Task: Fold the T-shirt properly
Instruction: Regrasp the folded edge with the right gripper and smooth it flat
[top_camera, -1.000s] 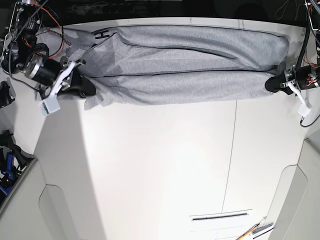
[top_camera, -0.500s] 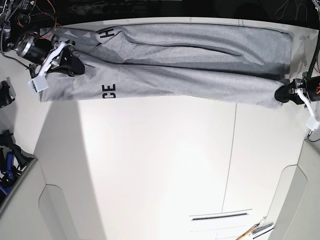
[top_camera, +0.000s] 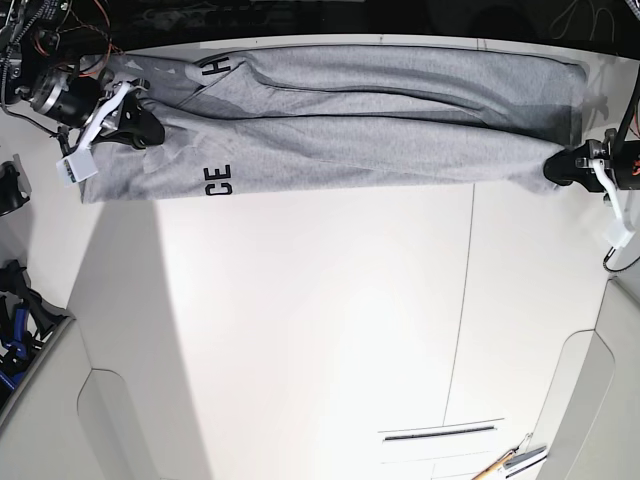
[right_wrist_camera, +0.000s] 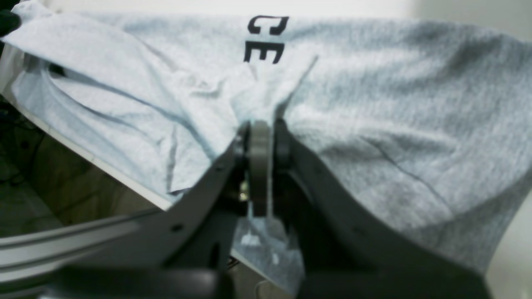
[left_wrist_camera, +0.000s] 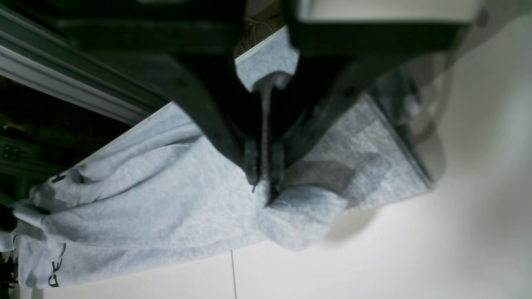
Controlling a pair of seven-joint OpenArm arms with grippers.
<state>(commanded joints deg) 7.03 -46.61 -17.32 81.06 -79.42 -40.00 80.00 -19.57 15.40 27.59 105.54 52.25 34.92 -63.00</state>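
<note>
**Two claws clamped on one stretched shirt**

Both of your arms sit at the far edge of the table [top_camera: 300, 330], one at each end of the T-shirt [top_camera: 370, 130]. You have the shirt drawn out into a long grey band along that far edge, running nearly the full width of the white top.

Look at your right gripper [top_camera: 145, 128], on the left side of the base view. Its jaws are pinched tight on a bunch of shirt fabric; the right wrist view shows cloth gathered into a ridge right at the fingertips [right_wrist_camera: 259, 128], with creases fanning away from the pinch. The black letters "CE" [top_camera: 217, 180] lie just beyond that grip, near the shirt's lower edge. A second bit of lettering, an "H" [top_camera: 210, 67], shows near the far edge.

Your left gripper [top_camera: 560, 166], on the right side of the base view, is likewise clamped onto the shirt's other end. In the left wrist view the two fingers [left_wrist_camera: 251, 160] stand close together with a fold of grey cloth squeezed between them, and the fabric below bulges into a rounded lump.

A long fold line runs lengthwise through the shirt between the two grips. Near the front edge of the table you can see a thin slot [top_camera: 440, 433].
</note>
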